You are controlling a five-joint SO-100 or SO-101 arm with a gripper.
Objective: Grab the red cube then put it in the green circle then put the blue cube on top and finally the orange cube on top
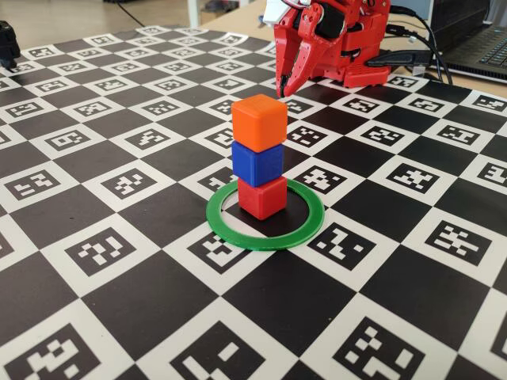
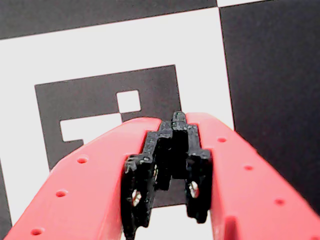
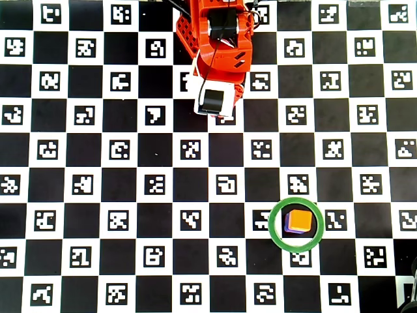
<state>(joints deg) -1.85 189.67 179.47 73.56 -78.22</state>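
In the fixed view the red cube (image 1: 262, 197) sits inside the green circle (image 1: 265, 215), the blue cube (image 1: 257, 163) on it and the orange cube (image 1: 259, 121) on top, a slightly twisted stack. The overhead view shows the orange cube (image 3: 299, 220) inside the green circle (image 3: 296, 224) with a sliver of blue under it; the red cube is hidden there. My red gripper (image 1: 284, 89) is folded back near the arm's base, well behind the stack, shut and empty. In the wrist view its jaws (image 2: 178, 120) meet over a marker square.
The table is a black and white checkerboard of printed markers (image 1: 103, 253). The arm's base (image 3: 218, 39) stands at the top middle of the overhead view. Cables and a laptop (image 1: 475, 39) lie beyond the board at the back right.
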